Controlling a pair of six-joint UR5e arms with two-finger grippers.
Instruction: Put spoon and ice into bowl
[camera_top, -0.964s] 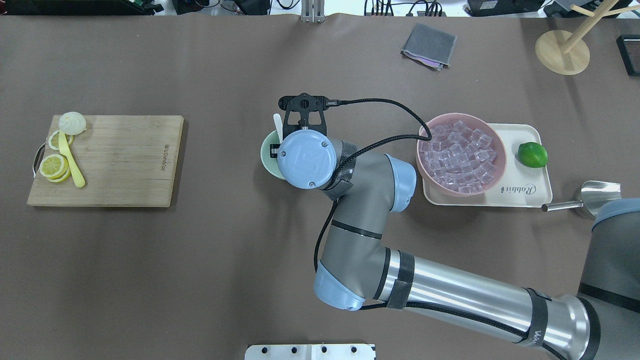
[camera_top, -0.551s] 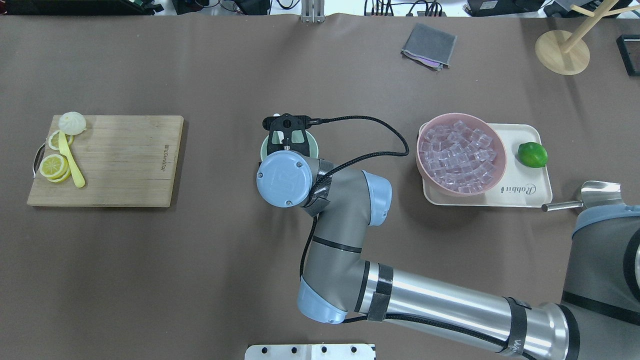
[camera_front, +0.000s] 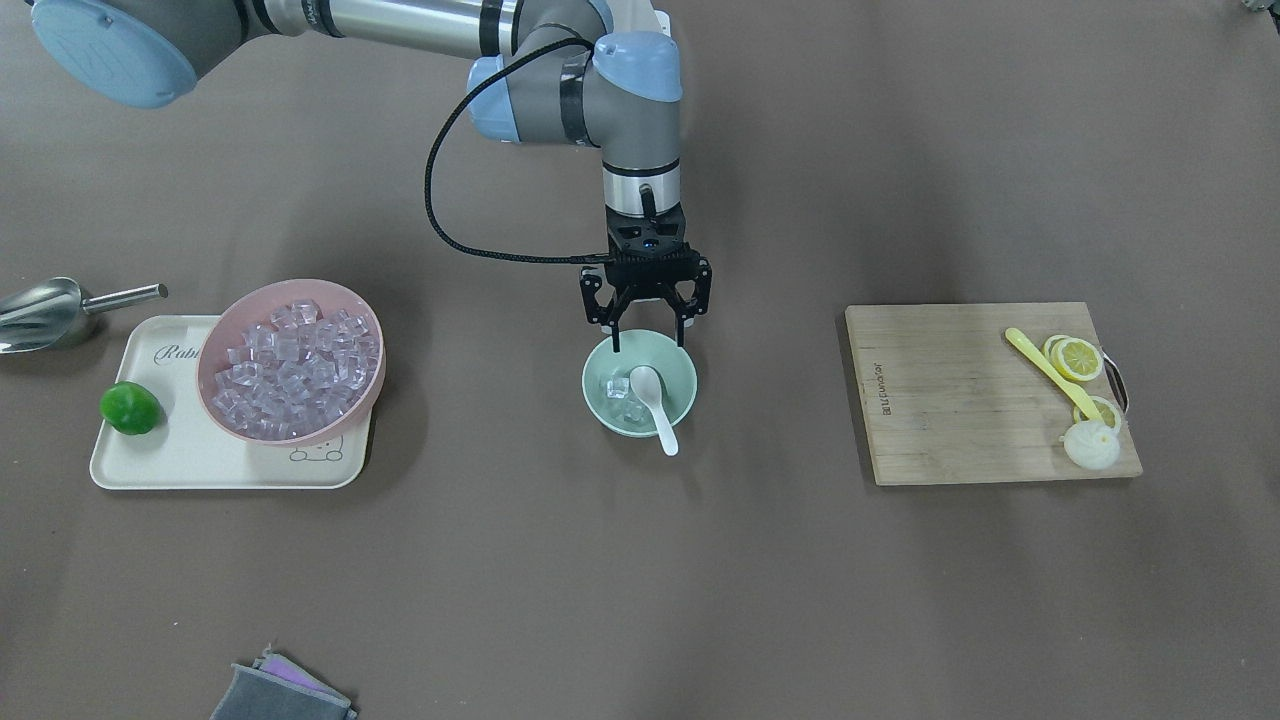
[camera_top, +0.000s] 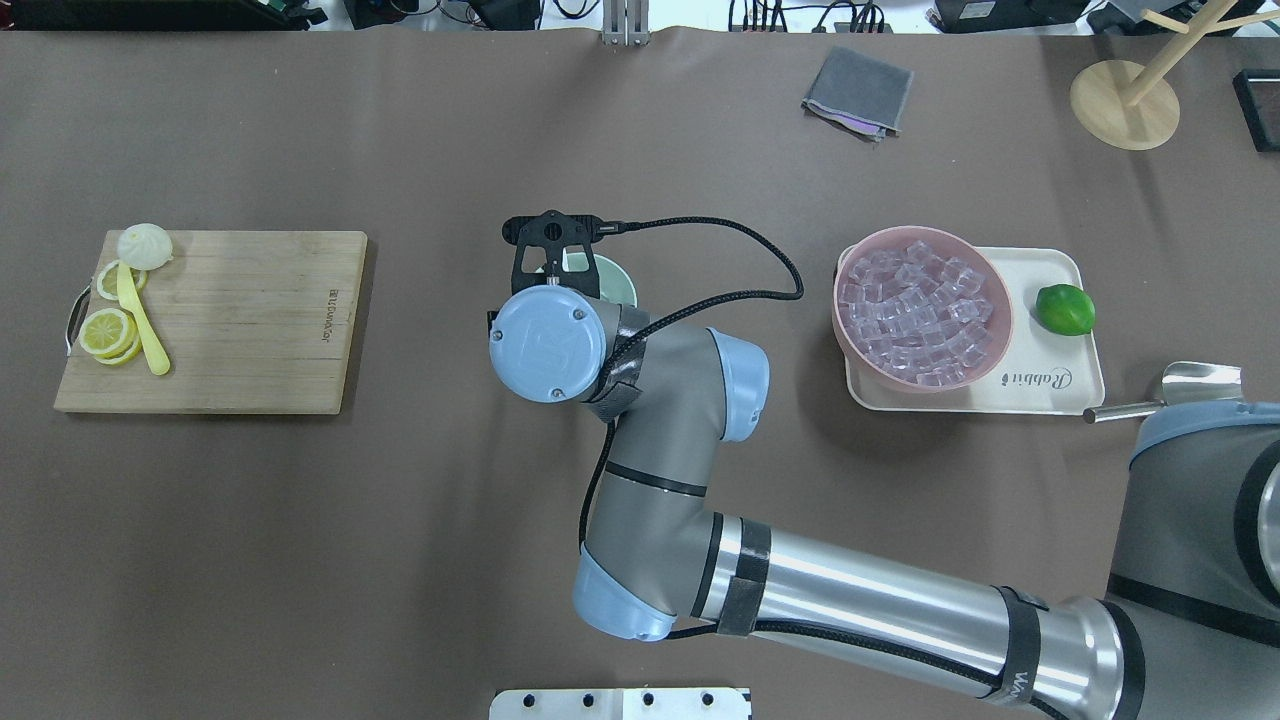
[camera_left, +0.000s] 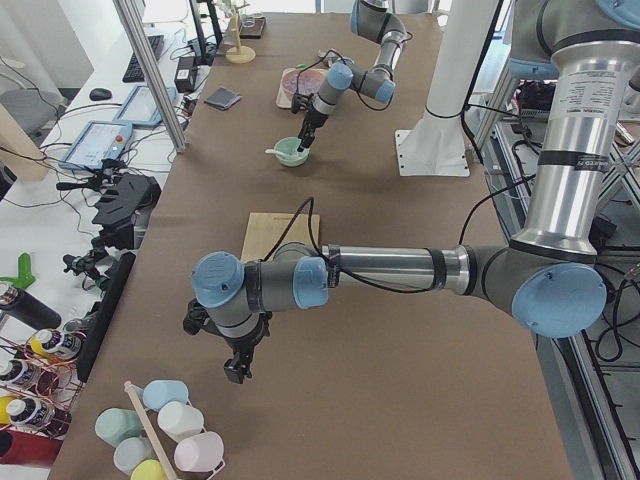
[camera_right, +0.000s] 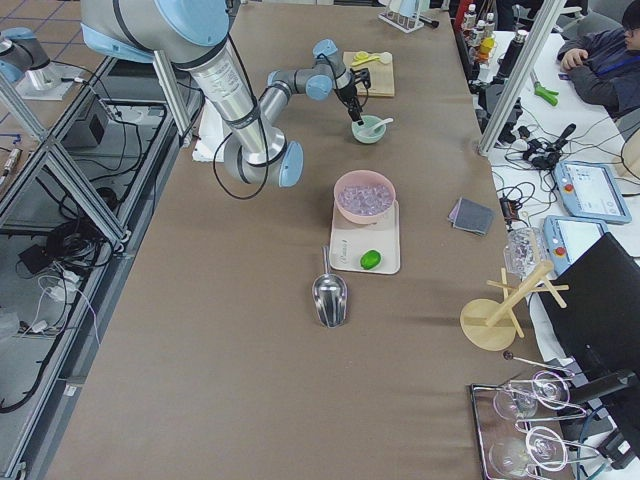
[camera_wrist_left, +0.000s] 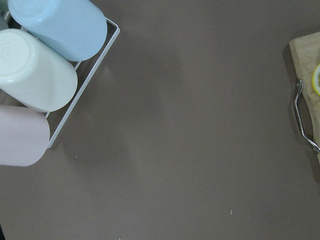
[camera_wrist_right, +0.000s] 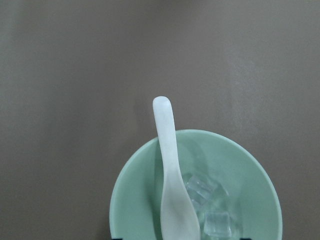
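Observation:
The mint-green bowl (camera_front: 594, 392) stands mid-table. The white spoon (camera_front: 652, 392) lies in it, scoop down inside, handle sticking over the rim away from the robot. A few clear ice cubes (camera_front: 621, 390) lie beside the scoop. The right wrist view shows the same spoon (camera_wrist_right: 169, 170), ice (camera_wrist_right: 219, 223) and bowl (camera_wrist_right: 135, 195). My right gripper (camera_front: 648, 341) is open and empty, just above the bowl's robot-side rim. My left gripper (camera_left: 236, 370) hangs over bare table far off; I cannot tell if it is open or shut.
A pink bowl (camera_front: 352, 400) full of ice sits on a cream tray (camera_front: 150, 465) with a lime (camera_front: 130, 408); a metal scoop (camera_front: 40, 312) lies beside. A cutting board (camera_front: 950, 400) holds lemon slices and a yellow spoon (camera_front: 1050, 372). Cups (camera_wrist_left: 35, 85) lie near the left arm.
My right wrist has shifted left in the overhead view and drawn back toward the robot. The spoon stays in the bowl.

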